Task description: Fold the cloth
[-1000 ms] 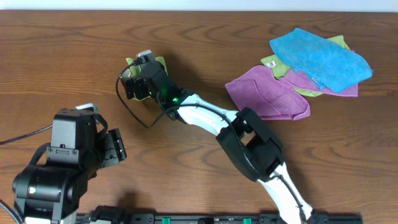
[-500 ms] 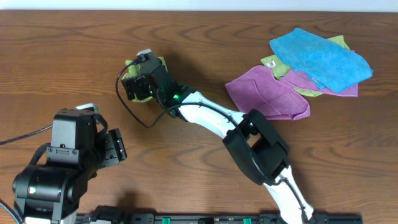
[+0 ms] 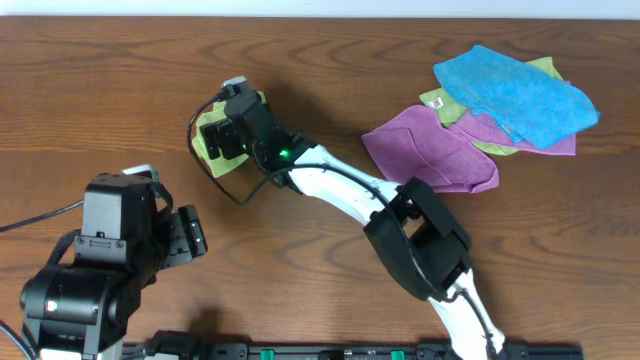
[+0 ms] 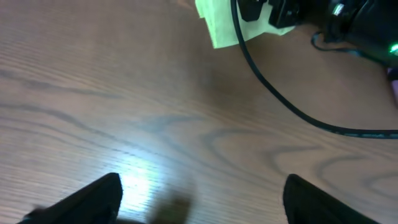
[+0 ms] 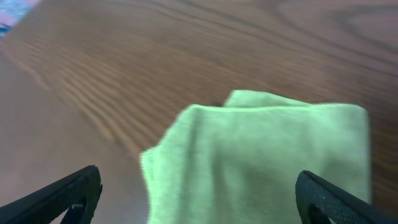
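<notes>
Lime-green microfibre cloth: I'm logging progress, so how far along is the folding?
Done: the lime-green microfibre cloth looks folded into a compact pad on the wooden table. In hand: nothing. The right gripper hovers open above it, and the left gripper is open, well apart from it. Left: seemingly only pulling the arms away.

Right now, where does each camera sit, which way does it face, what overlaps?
Overhead: above the table, looking down; left arm and right arm show.
Left wrist: high above the table, facing the cloth across wood; left gripper fingertips at bottom.
Right wrist: close over the cloth; right gripper fingertips at bottom corners.
Shared: all three show the cloth.
</notes>
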Robot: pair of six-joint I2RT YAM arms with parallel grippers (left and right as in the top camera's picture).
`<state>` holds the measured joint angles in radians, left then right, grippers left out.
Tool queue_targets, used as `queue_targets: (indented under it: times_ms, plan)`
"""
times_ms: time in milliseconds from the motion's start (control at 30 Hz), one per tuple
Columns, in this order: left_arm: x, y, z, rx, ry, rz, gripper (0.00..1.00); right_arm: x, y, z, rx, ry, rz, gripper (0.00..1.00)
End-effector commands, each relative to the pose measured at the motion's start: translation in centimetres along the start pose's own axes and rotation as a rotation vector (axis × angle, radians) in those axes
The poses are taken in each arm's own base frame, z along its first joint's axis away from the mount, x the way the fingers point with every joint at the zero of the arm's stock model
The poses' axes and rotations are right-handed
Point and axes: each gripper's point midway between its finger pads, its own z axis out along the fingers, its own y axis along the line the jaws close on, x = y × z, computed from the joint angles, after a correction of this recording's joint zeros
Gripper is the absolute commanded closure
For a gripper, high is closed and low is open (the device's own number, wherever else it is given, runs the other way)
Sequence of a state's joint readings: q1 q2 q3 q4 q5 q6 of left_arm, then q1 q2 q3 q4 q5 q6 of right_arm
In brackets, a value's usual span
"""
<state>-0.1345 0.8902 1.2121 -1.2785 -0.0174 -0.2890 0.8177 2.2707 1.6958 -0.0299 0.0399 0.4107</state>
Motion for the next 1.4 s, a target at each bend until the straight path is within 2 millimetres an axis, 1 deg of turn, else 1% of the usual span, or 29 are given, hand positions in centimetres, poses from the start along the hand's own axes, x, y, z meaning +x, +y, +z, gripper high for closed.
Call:
queue_targets:
  times_ms: [0,67,133,267,367,433,533,600,667,767,867,967,1067,1133,1200,1300,1367]
  plan:
    - [0.1,-0.3,0.4,0.014,0.016,0.005,0.13,-4.2,-1.4,-2.7,0.067,-0.075,0.021,0.01]
    - [0.1,-0.4,1.0,0.01,0.032,0.008,0.13,-4.6,-2.4,-3.9,0.094,-0.048,0.029,0.01]
    - [0.2,-0.7,1.7,0.021,0.051,0.009,0.14,-4.4,-3.8,-5.0,0.13,-0.005,0.038,0.01]
    - [-0.3,-2.0,3.1,0.075,0.068,0.022,0.15,-3.0,-7.3,-7.6,0.24,0.112,0.055,0.01]
    - [-0.7,-2.8,4.0,0.108,0.071,0.021,0.15,-2.2,-10.1,-10.2,0.336,0.189,0.075,0.01]
    - [-0.8,-3.0,4.5,0.108,0.082,0.022,0.15,-1.7,-11.9,-12.1,0.406,0.229,0.1,0.01]
    - [-0.6,-3.1,5.1,0.101,0.109,0.027,0.17,-1.0,-13.7,-15.6,0.494,0.3,0.1,0.01]
    - [-0.4,-3.2,5.3,0.097,0.116,0.045,0.19,-0.5,-14.4,-18.1,0.544,0.344,0.092,0.01]
    - [-0.4,-3.4,5.3,0.092,0.111,0.06,0.19,-0.4,-14.5,-20.2,0.573,0.368,0.078,0.01]
    - [-0.4,-3.1,5.3,0.067,0.103,0.07,0.19,-1.1,-14.3,-23.0,0.593,0.364,0.063,0.01]
    - [-0.5,-3.0,5.3,0.061,0.1,0.07,0.19,-2.4,-14.5,-25.9,0.602,0.333,0.044,0.01]
    - [-0.5,-3.0,5.3,0.06,0.101,0.07,0.2,-3.8,-15.6,-28.9,0.6,0.293,0.015,0.01]
    - [-0.5,-3.0,5.2,0.062,0.097,0.07,0.2,-4.3,-17.2,-31.8,0.597,0.273,0.018,0.01]
    - [-0.5,-3.0,5.2,0.063,0.095,0.07,0.2,-4.1,-18.5,-33.7,0.596,0.254,0.036,0.01]
    - [-0.5,-3.0,5.0,0.066,0.089,0.07,0.2,-3.5,-20.1,-35.6,0.594,0.229,0.063,0.01]
    - [-0.5,-3.0,5.0,0.066,0.088,0.069,0.2,-1.8,-22.6,-38.3,0.601,0.17,0.144,0.01]
    - [-0.5,-3.0,5.0,0.065,0.089,0.062,0.2,-0.2,-24.2,-39.8,0.611,0.129,0.198,0.01]
